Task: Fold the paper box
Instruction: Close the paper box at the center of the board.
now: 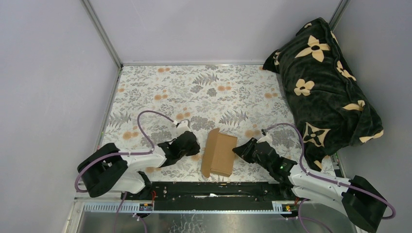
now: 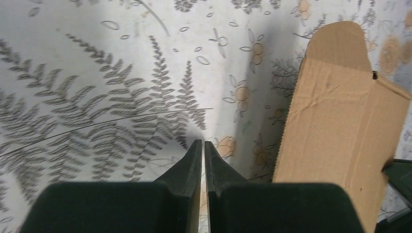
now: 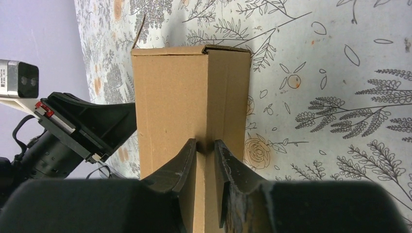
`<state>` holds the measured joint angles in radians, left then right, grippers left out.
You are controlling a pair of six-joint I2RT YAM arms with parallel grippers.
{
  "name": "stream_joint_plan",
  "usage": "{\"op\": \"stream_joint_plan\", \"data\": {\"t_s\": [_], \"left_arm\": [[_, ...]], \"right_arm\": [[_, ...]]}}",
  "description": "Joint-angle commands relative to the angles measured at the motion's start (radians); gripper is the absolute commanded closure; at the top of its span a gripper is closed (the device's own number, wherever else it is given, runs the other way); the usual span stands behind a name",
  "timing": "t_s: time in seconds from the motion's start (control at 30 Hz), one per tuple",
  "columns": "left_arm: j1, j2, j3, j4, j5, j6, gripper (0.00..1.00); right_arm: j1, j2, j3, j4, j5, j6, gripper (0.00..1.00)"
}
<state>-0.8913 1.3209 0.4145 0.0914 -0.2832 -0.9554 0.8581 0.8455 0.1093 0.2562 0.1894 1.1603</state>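
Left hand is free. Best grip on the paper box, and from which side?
Probably the rounded far flap: one thin layer sticking past the body, so jaws fit. Come from left of the paper box, where the shut left hand sits; the right hand pinches its right side.

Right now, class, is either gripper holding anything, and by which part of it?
The right gripper pinches the paper box at its near corner crease. The left gripper is shut on nothing, beside the box.
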Motion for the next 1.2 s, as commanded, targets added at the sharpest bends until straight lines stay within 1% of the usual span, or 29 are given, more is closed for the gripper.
{"op": "stream_joint_plan", "data": {"t_s": [0.0, 0.3, 0.43, 0.63, 0.8, 1.17], "left_arm": [[-0.019, 0.075, -0.017, 0.091, 0.055, -0.001, 0.88], [-0.045, 0.197, -0.035, 0.254, 0.119, -0.019, 0.88], [-0.053, 0.206, -0.044, 0.290, 0.132, -0.026, 0.88], [-0.054, 0.147, -0.053, 0.278, 0.129, -0.031, 0.88], [-0.060, 0.138, -0.036, 0.300, 0.148, -0.038, 0.88], [-0.082, 0.080, 0.011, 0.240, 0.125, -0.037, 0.88]], "right_arm": [[0.012, 0.018, -0.086, -0.367, -0.005, 0.017, 0.76], [0.015, 0.024, -0.099, -0.377, -0.011, 0.048, 0.76], [0.016, 0.028, -0.097, -0.376, -0.005, 0.053, 0.75], [0.019, 0.040, -0.092, -0.377, 0.001, 0.051, 0.75], [0.021, 0.035, -0.095, -0.376, 0.003, 0.053, 0.75], [0.024, 0.031, -0.095, -0.371, 0.003, 0.050, 0.75]]}}
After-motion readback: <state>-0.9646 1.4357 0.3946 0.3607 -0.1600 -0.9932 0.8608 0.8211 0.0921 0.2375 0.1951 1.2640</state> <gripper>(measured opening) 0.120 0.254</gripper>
